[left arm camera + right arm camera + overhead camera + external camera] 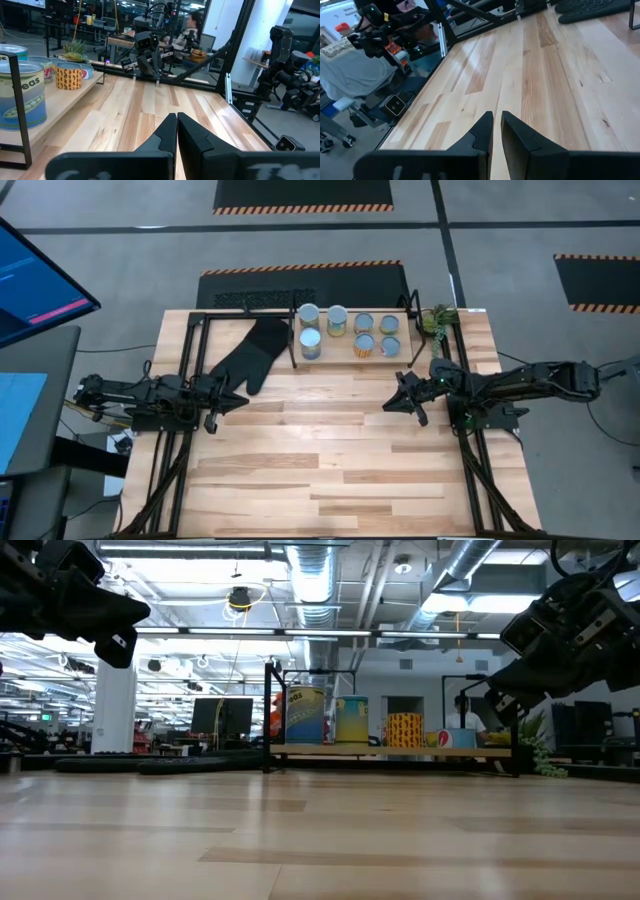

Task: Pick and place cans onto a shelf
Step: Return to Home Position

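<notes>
The tabletop (330, 460) is a rectangle of light butcher-block planks with mixed pale and tan strips and a smooth, faintly glossy face. Black metal framing runs along its left and right edges. The whole near and centre area of the board lies bare, so both arms have free room there.

The shelf (350, 358) stands at the far edge of the table, near the middle. It is a low, wide rack: a thin light wooden board on slim black metal legs. All seven cans (311, 343) stand upright on it, in two rows, close together but mostly apart. They are short metal cylinders with round silvery or bluish-grey tops. In the left wrist view the nearest can (22, 95) carries a blue and green label picturing peas, with the letters "eas" readable; another (68, 77) has a yellow patterned label with red marks. Other writing is too small to read.

A black oven mitt (255, 352) of soft, quilted-looking material lies flat just left of the shelf, its cuff toward the far edge. A small green plant (436, 320) sits at the shelf's right end.

The left gripper (222, 405) hangs over the left part of the table, near the mitt's lower end, fingers pressed together and holding nothing. The right gripper (405, 402) hangs over the right-centre of the table, in front of the shelf's right end, its fingers (482, 131) nearly closed with a thin gap, empty. The two grippers are well apart.
</notes>
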You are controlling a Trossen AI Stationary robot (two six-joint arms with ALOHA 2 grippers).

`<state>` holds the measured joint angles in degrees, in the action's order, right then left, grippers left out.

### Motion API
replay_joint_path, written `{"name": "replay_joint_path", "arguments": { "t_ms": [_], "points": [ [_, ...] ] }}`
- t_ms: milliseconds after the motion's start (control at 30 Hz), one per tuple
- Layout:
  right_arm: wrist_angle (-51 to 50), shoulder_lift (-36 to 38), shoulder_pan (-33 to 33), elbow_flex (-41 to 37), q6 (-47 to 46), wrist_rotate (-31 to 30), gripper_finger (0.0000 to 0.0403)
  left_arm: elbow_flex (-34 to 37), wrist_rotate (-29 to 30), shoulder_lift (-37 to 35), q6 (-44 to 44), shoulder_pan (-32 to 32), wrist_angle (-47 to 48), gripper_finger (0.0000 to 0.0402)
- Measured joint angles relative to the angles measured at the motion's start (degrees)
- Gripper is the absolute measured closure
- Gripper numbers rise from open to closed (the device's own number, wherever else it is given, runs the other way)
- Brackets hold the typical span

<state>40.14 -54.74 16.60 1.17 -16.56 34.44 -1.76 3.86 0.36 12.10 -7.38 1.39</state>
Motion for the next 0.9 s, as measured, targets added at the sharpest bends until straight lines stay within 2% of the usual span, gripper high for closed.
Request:
{"name": "replay_joint_path", "arguments": {
  "t_ms": [900],
  "points": [
    [0.07, 0.0, 0.0, 0.02, 0.0, 0.0, 0.0339, 0.0, 0.0, 0.0, 0.9, 0.0, 0.0, 0.0402]
  ]
}}
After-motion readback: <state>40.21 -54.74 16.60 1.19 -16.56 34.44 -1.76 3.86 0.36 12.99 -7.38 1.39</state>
